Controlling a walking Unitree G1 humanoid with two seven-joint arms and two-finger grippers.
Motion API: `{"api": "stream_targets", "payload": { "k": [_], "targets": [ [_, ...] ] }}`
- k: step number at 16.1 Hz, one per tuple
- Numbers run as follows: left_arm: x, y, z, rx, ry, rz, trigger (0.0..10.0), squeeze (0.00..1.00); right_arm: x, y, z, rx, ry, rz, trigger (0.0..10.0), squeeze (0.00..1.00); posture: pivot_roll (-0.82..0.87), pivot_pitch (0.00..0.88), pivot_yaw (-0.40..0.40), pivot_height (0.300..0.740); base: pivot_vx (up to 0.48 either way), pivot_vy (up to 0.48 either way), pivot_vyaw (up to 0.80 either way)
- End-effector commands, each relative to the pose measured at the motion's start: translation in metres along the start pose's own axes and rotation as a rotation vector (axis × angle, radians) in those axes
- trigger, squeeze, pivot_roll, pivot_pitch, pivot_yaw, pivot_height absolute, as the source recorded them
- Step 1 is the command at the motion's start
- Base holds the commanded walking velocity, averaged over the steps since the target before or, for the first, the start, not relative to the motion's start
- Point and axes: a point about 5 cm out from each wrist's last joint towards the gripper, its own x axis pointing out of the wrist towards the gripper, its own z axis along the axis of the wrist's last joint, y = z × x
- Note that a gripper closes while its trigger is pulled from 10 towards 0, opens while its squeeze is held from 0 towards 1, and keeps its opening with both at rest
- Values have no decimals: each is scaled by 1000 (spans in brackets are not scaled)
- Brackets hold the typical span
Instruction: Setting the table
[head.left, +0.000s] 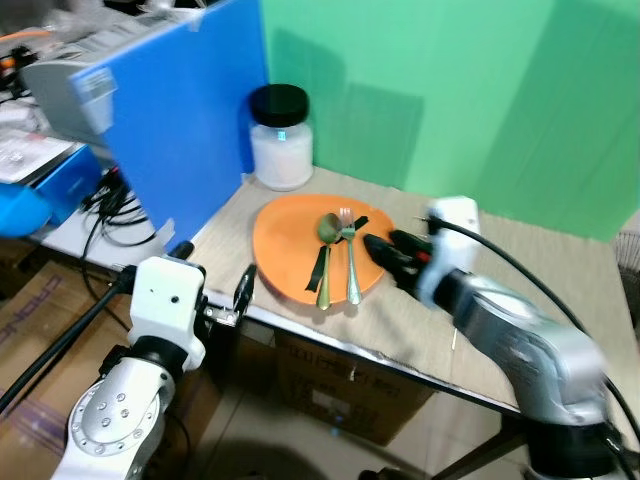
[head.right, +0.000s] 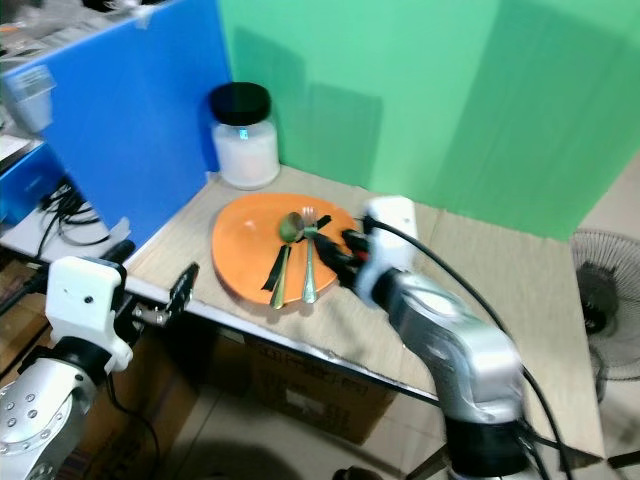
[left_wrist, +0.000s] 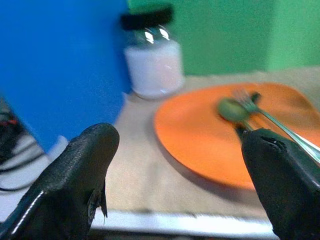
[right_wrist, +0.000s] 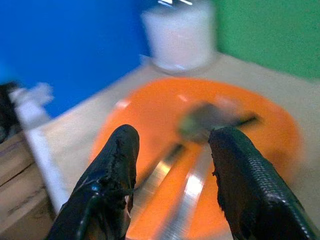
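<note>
An orange plate (head.left: 285, 245) lies on the beige table (head.left: 400, 325). On the plate rest a spoon (head.left: 327, 232) and a fork (head.left: 352, 265), side by side, with a black strip under them. My right gripper (head.left: 383, 244) is at the plate's right rim, pointing at the cutlery; in the right wrist view its fingers (right_wrist: 112, 170) stand open over the spoon and fork handles, nothing held. My left gripper (head.left: 212, 268) hovers at the table's front left edge, short of the plate, its fingers (left_wrist: 80, 170) wide open and empty.
A white jar with a black lid (head.left: 281, 138) stands at the table's back corner. A blue panel (head.left: 190, 120) walls the left side and a green backdrop (head.left: 450, 100) the rear. Cardboard boxes (head.left: 340, 395) sit under the table; a fan (head.right: 605, 310) is at far right.
</note>
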Motion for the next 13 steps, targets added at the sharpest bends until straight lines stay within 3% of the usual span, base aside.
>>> {"api": "stream_targets", "payload": {
  "k": [1,2,5,7,8,10,13],
  "targets": [
    [1,-9,-2,-18,19,-84,10000,0,5,1,-5,14,58,10,10000,0,-18,16,7,740,0,0,0],
    [1,-14,-2,-6,27,-148,10000,0,13,8,-8,13,128,42,10000,1000,-22,12,7,740,0,0,0],
    [5,-19,-4,-1,39,-237,10000,0,30,14,-14,-65,248,-16,10000,1000,-30,2,4,740,0,0,0],
    [6,-19,-4,8,40,-256,10000,0,42,16,-12,-55,276,-92,10000,1000,-30,1,0,740,0,0,0],
    [6,-19,-4,11,43,-262,10000,0,48,19,-12,-64,295,-114,10000,0,-27,2,-3,740,0,0,0],
    [5,-20,-4,10,45,-274,10000,0,53,21,-11,-62,300,-122,10000,0,-26,7,-6,740,0,0,0],
    [4,-21,-4,-1,45,-298,10000,0,60,17,-9,-178,297,-191,10000,0,-33,21,-4,740,0,0,0]
  ]
}}
